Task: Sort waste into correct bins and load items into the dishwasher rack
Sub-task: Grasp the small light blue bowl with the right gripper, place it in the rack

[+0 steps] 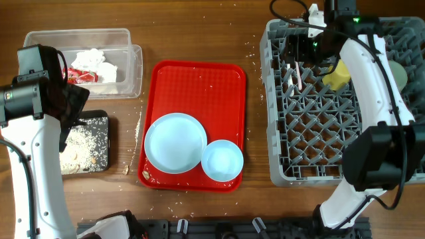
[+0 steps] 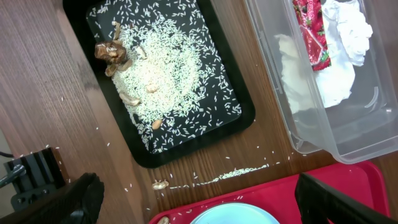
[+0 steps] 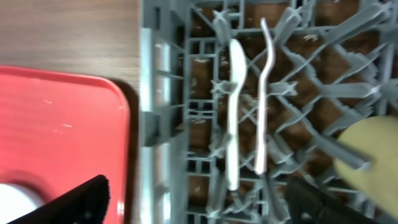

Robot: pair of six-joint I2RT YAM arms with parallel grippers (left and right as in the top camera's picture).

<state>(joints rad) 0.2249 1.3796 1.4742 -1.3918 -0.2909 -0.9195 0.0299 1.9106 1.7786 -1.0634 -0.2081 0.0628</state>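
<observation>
The crumpled white napkin (image 1: 93,63) and red wrapper (image 1: 80,76) lie in the clear tub (image 1: 126,40). Rice crumbs with brown bits (image 1: 83,143) fill the black tray (image 1: 104,121). The blue plate (image 1: 175,142) and smaller blue bowl (image 1: 222,160) sit on the red tray (image 1: 199,79). The yellow cup (image 1: 337,75), green saucer-bowl (image 1: 398,73) and white spoon (image 3: 233,118) are in the grey rack (image 1: 279,133). My left gripper (image 2: 205,205) is open and empty above the black tray. My right gripper (image 3: 202,199) is open and empty over the rack's left edge.
A second white utensil (image 3: 264,106) lies beside the spoon in the rack. Loose rice (image 2: 242,175) and a brown crumb (image 2: 160,185) lie on the wooden table between the black tray and the red tray. The left arm's body (image 1: 26,99) overhangs the black tray.
</observation>
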